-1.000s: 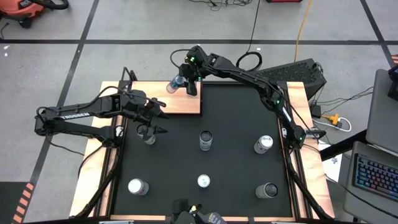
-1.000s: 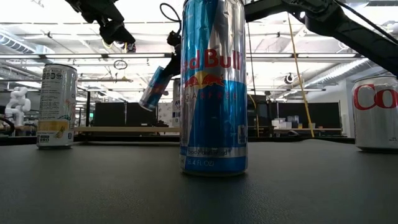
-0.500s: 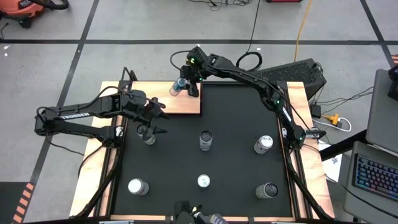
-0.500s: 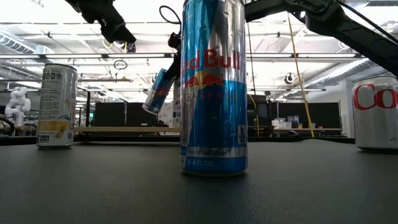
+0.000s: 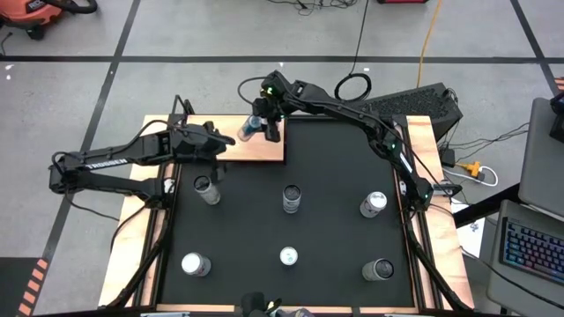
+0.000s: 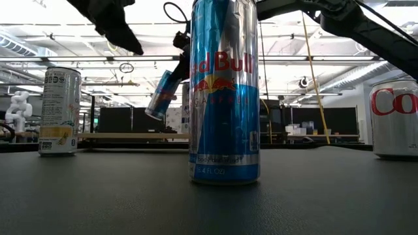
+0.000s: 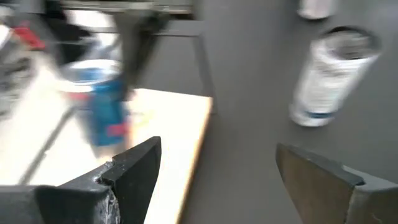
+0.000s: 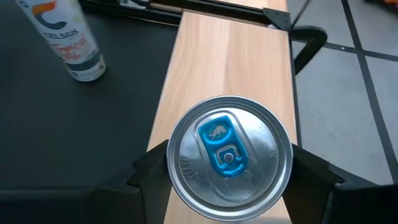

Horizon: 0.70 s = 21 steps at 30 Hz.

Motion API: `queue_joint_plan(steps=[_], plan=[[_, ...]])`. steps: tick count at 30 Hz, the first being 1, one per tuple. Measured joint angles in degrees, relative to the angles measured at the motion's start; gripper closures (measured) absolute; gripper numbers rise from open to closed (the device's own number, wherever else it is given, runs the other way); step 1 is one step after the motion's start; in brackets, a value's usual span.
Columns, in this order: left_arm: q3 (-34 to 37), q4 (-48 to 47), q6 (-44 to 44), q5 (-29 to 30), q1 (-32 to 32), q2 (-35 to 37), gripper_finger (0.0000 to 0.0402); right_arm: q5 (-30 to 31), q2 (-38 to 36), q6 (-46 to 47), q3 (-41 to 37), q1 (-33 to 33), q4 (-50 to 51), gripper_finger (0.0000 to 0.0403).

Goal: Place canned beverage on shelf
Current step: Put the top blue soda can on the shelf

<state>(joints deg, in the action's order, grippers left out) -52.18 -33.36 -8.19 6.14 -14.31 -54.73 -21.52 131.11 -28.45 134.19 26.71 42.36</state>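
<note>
Nearest low cam, front of black mat (image 5: pixel 291 229): tall blue/silver Red Bull can (image 6: pixel 224 91), upright, free-standing. Not the item in hand.
Mid mat: approx. 6 loose cans, all upright; one w/ pale label (image 6: pixel 59 111) at L, red-lettered can (image 6: pixel 394 117) at R edge. None touched.
L side, over shelf's near edge: left gripper (image 5: pixel 214 138), jaws wide apart, holding nothing; blue can in sight ahead of its fingers (image 7: pixel 134 171). Moving; one mention suffices.
Far end, at mat/shelf border: right gripper (image 5: pixel 267 123), jaws part-way apart and closed round slim blue beverage can (image 8: pixel 229 158), lid w/ blue tab facing wrist cam. Can is in the air and tilted (image 6: pixel 161 94), base not yet on wood.
Shelf (image 5: pixel 256 148): light-wood board, black uprights at corners, bare under can.
Handling note (judgement): bring can upright before lowering; seat base flat on board, clear of board edge and uprights; part jaws only once base bears fully. Keep clear of L arm nearby.
</note>
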Motion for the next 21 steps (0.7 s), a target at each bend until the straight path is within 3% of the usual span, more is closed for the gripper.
queue_joint_plan(steps=[6, 15, 21], plan=[[-0.01, 2.34, -3.65, -2.46, -6.70, -1.51, 0.0081, 0.00, -0.02, -1.04, 0.61, -1.39, 0.40, 0.0181], [-0.02, 6.56, -11.84, -11.58, -17.00, -7.83, 0.0081, -0.16, -0.66, -0.98, 0.76, -1.67, -0.06, 0.0181], [-0.02, 12.71, -12.13, -16.55, -21.83, -12.35, 0.0081, -2.42, -0.66, -0.98, 0.76, -1.67, -0.07, 0.0181]])
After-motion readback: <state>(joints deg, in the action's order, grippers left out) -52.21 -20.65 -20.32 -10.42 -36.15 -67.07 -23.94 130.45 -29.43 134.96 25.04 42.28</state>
